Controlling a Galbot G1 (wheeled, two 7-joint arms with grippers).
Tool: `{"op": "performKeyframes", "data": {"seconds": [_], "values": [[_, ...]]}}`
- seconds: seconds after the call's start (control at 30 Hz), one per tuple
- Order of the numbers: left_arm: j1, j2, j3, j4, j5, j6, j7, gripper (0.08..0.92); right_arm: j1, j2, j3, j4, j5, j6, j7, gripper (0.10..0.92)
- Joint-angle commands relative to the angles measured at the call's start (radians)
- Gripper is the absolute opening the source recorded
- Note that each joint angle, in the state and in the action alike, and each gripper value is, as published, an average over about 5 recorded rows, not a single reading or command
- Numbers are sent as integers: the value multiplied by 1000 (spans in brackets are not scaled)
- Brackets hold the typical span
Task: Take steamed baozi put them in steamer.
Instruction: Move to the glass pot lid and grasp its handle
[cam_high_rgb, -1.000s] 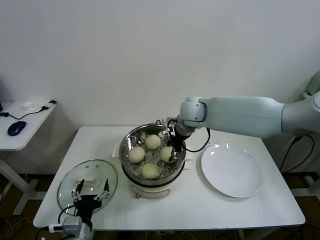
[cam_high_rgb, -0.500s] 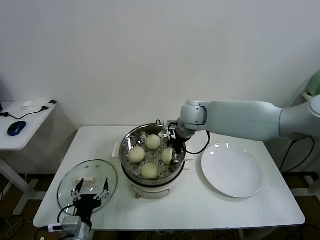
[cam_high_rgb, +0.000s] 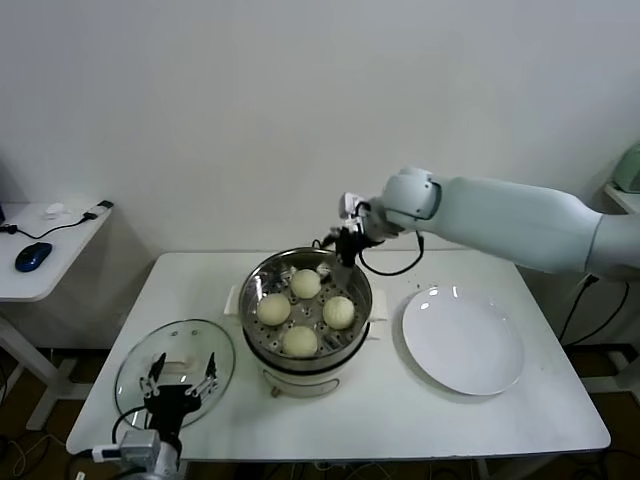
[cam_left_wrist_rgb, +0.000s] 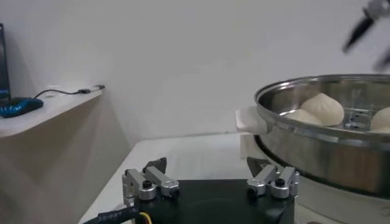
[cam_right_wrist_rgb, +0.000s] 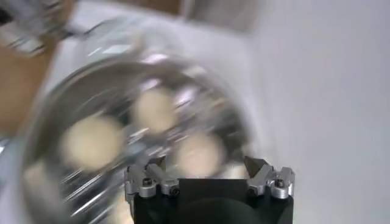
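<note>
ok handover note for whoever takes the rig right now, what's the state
Right end effector: open, empty, raised above the back rim of the steamer.
Left end effector: open, empty, held raised at the front table edge over the glass lid.
Buns: all four sit on the perforated tray inside the steamer.
Plate: bare, right of the steamer.
Done: all buns loaded.
Left: nothing to move; just clear the right arm away.

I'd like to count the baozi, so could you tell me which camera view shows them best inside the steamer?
The head view: all four baozi sit unobstructed in the steamer, seen from above. The left wrist view shows only bun tops over the rim, from the side. The right wrist view shows them from above but smeared.
</note>
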Motion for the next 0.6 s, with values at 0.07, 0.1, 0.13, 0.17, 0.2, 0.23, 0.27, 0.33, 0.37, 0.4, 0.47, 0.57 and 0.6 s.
{"op": "performKeyframes", "data": {"seconds": [0.07, 0.1, 0.13, 0.17, 0.2, 0.23, 0.27, 0.33, 0.37, 0.4, 0.47, 0.57, 0.6], "values": [[1, -4, 1, 7, 2, -1, 3, 823, -405, -169, 661, -9, -31, 29, 573, 823], [1, -2, 0, 5, 3, 1, 2, 823, -470, -197, 733, 8, -55, 42, 597, 823], [1, 0, 0, 2, 2, 2, 2, 823, -534, -224, 798, 24, -78, 59, 616, 823], [1, 1, 0, 0, 0, 4, 1, 823, -604, -255, 866, 39, -105, 83, 629, 823], [1, 2, 0, -3, -2, 5, -1, 823, -676, -283, 931, 53, -134, 110, 635, 823], [1, 3, 0, -6, -3, 5, -3, 823, -737, -309, 983, 65, -160, 136, 637, 823], [0, 4, 1, -9, -4, 5, -5, 823, -800, -334, 1036, 77, -183, 163, 637, 823], [-1, 5, 2, -10, 2, 0, -7, 823, -940, -375, 1153, 104, -218, 206, 628, 823], [-1, 7, 2, -10, 6, -5, -8, 823, -1020, -388, 1224, 119, -227, 223, 619, 823], [-1, 8, 2, -9, 11, -10, -8, 823, -1104, -397, 1301, 134, -236, 237, 609, 823], [0, 11, 3, -6, 19, -22, -7, 823, -1267, -394, 1451, 162, -259, 263, 584, 823], [-2, 13, 2, -2, 27, -38, -5, 823, -1491, -352, 1646, 197, -302, 311, 545, 823], [-4, 13, 2, -1, 31, -42, -4, 823, -1564, -328, 1701, 206, -318, 332, 532, 823]]}}
